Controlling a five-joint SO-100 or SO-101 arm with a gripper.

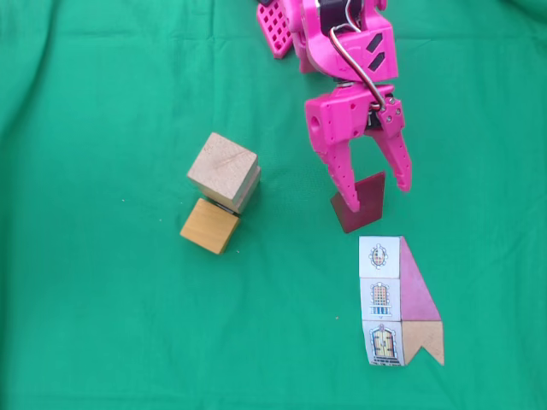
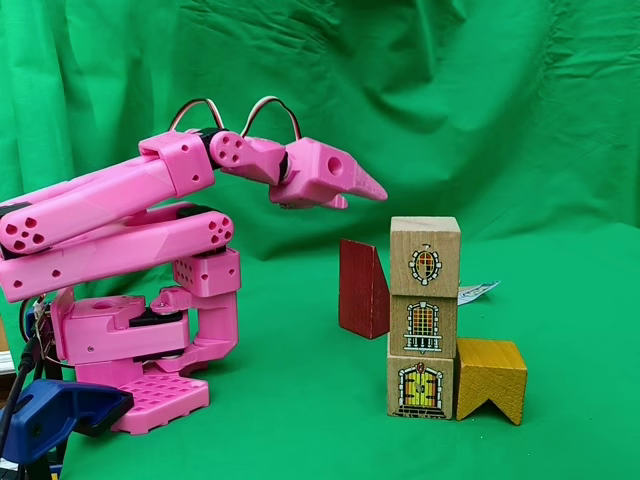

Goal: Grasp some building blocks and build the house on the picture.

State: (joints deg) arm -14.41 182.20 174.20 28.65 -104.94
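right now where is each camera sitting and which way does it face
A fixed view: above, looking straight down at the green cloth; shows the pink arm's wrist and its tool, open over the dark red wedge, beside the printed picture.
Another fixed view: low at table level, looking sideways; shows the whole arm from base to tool.
Shared: the wedge, three-cube stack, orange notched block.

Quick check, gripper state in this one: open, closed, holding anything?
Gripper: open and holding nothing; in the top-down fixed view its fingers spread over the dark red wedge, which stands on the green cloth.
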